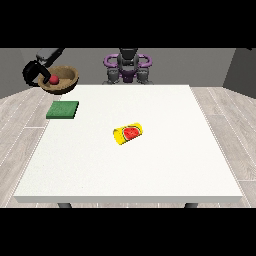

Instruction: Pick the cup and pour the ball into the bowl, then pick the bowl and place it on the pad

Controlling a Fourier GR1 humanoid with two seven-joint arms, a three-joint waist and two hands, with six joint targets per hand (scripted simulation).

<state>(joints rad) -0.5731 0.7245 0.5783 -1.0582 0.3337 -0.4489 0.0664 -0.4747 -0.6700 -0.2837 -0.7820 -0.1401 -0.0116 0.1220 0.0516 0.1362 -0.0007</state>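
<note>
One hand (33,71), at the view's left, holds a wooden bowl (65,76) in the air beyond the table's far left corner, its black fingers curled round the bowl's left rim. A red ball (54,79) sits inside the bowl, low against the near wall; the bowl tips slightly toward the camera, so its inside shows while its underside stays hidden. The arm behind that hand runs up and to the right before being cut off at the dark band, so how it joins the body cannot be made out.

On the white table (150,165), a green pad (63,110) lies flat near the left edge, well below and apart from the lifted bowl, with nothing resting on it. A yellow cup (128,133) lies on its side near the table's middle, a red, watermelon-like print facing up. Its mouth is hard to make out from this angle, and whether anything is inside cannot be told.

At the far edge stands the robot (128,67), its torso dark with purple shoulder rings; its head is cropped away at the top. The hand that would show at the view's right appears nowhere, so nothing can be said of its fingers. Two table legs peek out under the near edge; the rest are hidden.
</note>
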